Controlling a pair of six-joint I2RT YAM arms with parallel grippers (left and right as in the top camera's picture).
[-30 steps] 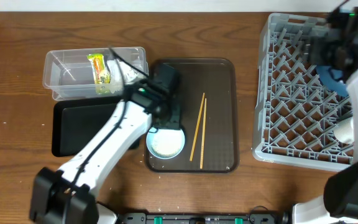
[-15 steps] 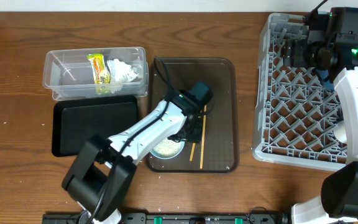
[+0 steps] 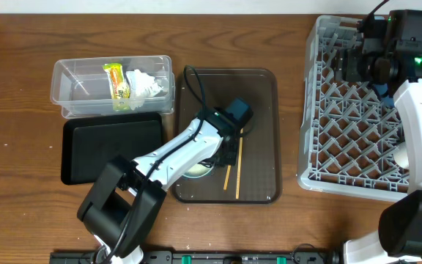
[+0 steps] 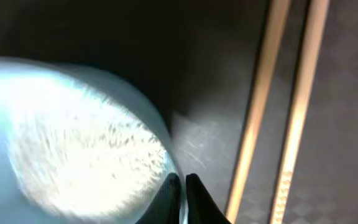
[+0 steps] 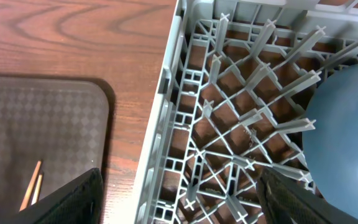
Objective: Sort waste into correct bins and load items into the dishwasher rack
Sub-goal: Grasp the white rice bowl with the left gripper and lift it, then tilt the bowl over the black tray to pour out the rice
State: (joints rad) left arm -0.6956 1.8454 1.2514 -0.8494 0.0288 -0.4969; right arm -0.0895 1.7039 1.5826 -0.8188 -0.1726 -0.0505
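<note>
The white bowl holding rice grains sits on the brown serving tray, partly under my left arm. My left gripper is shut, its thin fingers pinching the bowl's right rim. Two chopsticks lie side by side just right of it. My right gripper hangs open above the left part of the grey dishwasher rack, holding nothing. A blue plate stands in the rack. The clear tub holds the snack wrapper and the tissue.
The black tray lies in front of the clear tub, left of the serving tray. A white rounded item rests in the rack's right side. Bare wooden table runs between the serving tray and the rack.
My left gripper slid to the bowl's right rim and its jaws closed on it. The right arm shifted left over the rack a second ago and has since held still.
</note>
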